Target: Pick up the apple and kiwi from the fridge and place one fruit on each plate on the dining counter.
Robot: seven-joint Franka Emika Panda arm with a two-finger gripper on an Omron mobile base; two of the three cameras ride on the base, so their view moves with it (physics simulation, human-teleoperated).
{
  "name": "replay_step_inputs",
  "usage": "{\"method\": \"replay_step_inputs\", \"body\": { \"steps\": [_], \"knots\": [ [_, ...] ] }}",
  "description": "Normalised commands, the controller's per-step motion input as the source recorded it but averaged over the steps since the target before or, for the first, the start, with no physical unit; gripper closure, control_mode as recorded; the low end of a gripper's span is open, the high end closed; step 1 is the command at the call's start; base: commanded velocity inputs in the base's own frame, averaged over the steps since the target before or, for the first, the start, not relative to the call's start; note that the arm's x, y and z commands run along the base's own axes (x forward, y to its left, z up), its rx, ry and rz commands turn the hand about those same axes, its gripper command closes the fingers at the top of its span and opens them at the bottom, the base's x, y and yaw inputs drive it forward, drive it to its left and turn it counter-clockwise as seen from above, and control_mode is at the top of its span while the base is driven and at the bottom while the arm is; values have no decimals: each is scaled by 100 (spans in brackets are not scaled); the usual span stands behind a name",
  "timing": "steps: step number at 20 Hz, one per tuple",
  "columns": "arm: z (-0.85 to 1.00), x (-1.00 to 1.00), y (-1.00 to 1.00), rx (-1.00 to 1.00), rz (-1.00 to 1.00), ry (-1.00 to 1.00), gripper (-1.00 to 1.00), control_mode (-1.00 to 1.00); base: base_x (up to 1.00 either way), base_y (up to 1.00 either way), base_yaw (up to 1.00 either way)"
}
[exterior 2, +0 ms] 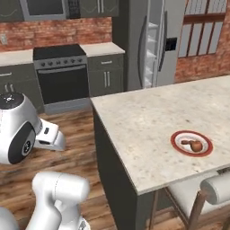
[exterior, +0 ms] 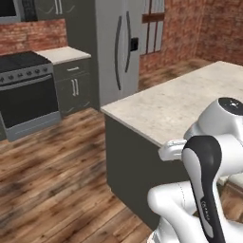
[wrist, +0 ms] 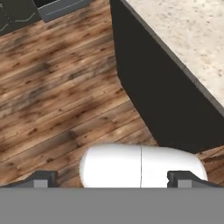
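Gripper [wrist: 109,179] hanging wide open, holding nothing, pointing floorward beside dining counter [exterior 2: 134,121], fridge [exterior 2: 150,42] standing ajar, awaiting fruit pickup.

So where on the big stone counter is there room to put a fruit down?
Nearly all of the dining counter is bare: the whole stretch from its corner nearest the fridge to the red-rimmed white plate. That plate, near the stool-side edge, already holds some brown food, so it is the one taken spot.
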Motion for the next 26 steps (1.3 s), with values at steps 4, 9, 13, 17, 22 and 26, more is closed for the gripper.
{"method": "replay_step_inputs", "body": {
  "steps": [4,9,13,17,22,26],
  "knots": [
    [0,0,0,0,0,0,-100,100,100,100,-25],
    [0,0,0,0,0,0,-100,100,79,100,-31],
    [0,0,0,0,0,0,-100,100,76,100,-43],
    [0,0,0,0,0,0,-100,100,79,100,-49],
    [0,0,0,0,0,0,-100,100,71,100,-52],
    [0,0,0,0,0,0,-100,100,41,100,-54]
  ]
}}
